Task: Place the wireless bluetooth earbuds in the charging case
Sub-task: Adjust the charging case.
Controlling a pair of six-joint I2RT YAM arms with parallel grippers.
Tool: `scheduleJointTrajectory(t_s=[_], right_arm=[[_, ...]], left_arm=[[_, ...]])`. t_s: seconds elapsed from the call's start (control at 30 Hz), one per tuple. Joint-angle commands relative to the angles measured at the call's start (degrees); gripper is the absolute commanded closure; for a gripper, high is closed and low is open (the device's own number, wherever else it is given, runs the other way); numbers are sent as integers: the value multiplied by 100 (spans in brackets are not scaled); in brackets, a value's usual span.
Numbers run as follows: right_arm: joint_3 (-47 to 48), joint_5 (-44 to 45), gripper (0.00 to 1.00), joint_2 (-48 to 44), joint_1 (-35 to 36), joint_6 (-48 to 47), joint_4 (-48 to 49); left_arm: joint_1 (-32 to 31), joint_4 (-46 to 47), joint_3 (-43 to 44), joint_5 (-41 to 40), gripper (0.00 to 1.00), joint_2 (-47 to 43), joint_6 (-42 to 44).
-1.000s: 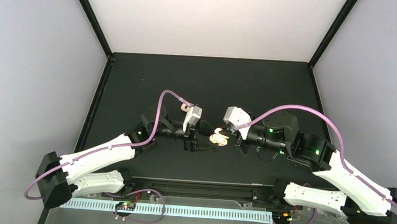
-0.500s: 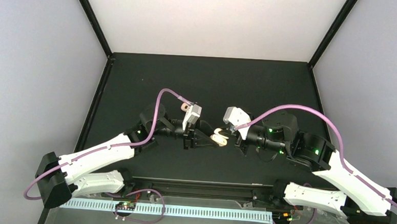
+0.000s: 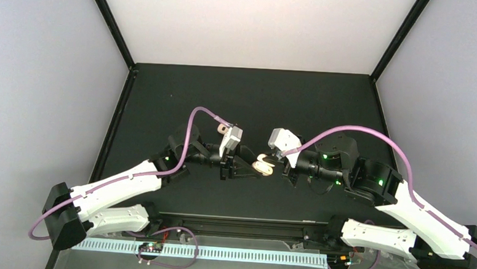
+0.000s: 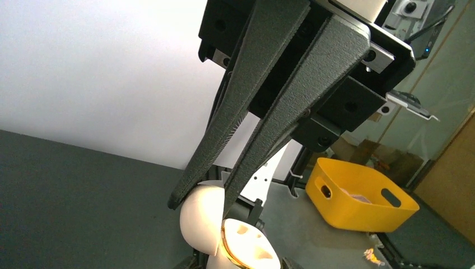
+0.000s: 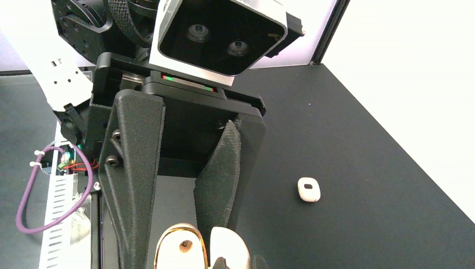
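**Enclosure, from above.** A matte black table (image 3: 250,98) is closed in by a white back wall (image 3: 254,24), a pale grey left wall (image 3: 40,99) and a pale grey right wall (image 3: 446,121). A black left post (image 3: 109,23) and a black right post (image 3: 398,38) mark the rear corners. The light is soft and even, and the back wall is the brightest surface.

**Room beyond, left wrist view.** A yellow bin (image 4: 358,196) with handle slots stands on a grey surface (image 4: 302,224). A greenish panel (image 4: 448,67) rises behind the bin, and a brown panel (image 4: 456,185) fills the right edge.
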Motion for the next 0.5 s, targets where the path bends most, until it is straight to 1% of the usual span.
scheduleJointTrajectory(t_s=[0.0,0.23,0.37,0.43,0.47], right_arm=[[43,-33,99,-40,34,53,135],[50,-70,99,-53,32,64,135],[61,-85,99,-49,36,72,127],[68,-104,99,-53,35,68,126],[70,-114,99,-55,36,79,118]], left_arm=[[11,-19,145,143,66,41,101],[11,-37,151,178,84,49,133],[11,-56,153,187,90,53,173],[11,-76,152,196,95,45,207],[11,-92,156,197,96,37,221]])
